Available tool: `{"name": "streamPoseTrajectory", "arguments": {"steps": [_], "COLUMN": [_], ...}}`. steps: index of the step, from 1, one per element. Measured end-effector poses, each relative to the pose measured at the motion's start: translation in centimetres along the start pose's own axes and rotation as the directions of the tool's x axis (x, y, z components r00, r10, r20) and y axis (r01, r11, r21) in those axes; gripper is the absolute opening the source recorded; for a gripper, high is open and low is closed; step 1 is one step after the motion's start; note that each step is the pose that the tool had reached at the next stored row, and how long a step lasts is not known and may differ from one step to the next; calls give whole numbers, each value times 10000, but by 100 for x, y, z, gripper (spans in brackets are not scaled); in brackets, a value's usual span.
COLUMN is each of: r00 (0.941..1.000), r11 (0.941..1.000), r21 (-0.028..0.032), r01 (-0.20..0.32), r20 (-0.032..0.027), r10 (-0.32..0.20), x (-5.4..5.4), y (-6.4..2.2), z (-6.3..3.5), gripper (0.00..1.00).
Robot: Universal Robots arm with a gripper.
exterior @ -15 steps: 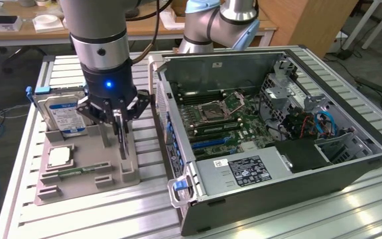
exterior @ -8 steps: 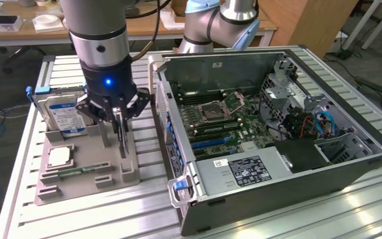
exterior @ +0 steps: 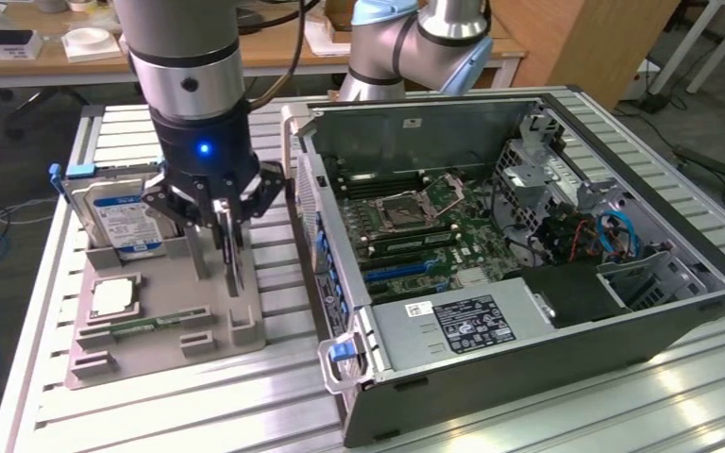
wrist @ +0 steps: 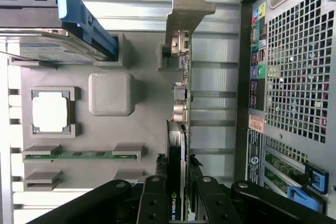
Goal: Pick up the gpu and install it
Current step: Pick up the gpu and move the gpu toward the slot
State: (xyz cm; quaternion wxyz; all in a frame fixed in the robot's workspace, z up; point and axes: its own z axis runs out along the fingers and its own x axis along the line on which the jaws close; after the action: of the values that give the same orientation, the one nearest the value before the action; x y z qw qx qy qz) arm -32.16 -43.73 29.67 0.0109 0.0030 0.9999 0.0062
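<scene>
Gripper (exterior: 226,219) vertical, downward, jaws nearly together.

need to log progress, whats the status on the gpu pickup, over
gripper shut on gpu. gpu upright above grey holder, lifted out of slot. hard drive stands apart in same holder, case alongside.

We see a grey holder tray (exterior: 148,357) on a slatted metal table (exterior: 211,420). A silver hard drive (exterior: 113,219) w/ a blue-white label stands upright in a tray slot. A square CPU chip (exterior: 112,296) lies flat in a recess, w/ a green RAM stick (exterior: 148,326) just beside it. At the exterior view's right, an open black PC case (exterior: 527,377) shows its motherboard (exterior: 413,222) & labelled PSU (exterior: 463,321).
</scene>
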Motion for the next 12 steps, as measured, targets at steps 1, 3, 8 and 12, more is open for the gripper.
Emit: {"name": "streamPoseTrajectory", "arguments": {"steps": [1, 3, 8, 12], "r00": [10000, 10000, 10000, 10000], "r11": [10000, 10000, 10000, 10000], "r21": [0, 0, 0, 0], "r01": [0, 0, 0, 0], "r20": [1, 0, 0, 1], "r10": [0, 0, 0, 0], "x": [0, 0, -1, -2], "y": [0, 0, 1, 1], "z": [-7, -21, -52, -75], "gripper": [26, 26, 26, 26]}}
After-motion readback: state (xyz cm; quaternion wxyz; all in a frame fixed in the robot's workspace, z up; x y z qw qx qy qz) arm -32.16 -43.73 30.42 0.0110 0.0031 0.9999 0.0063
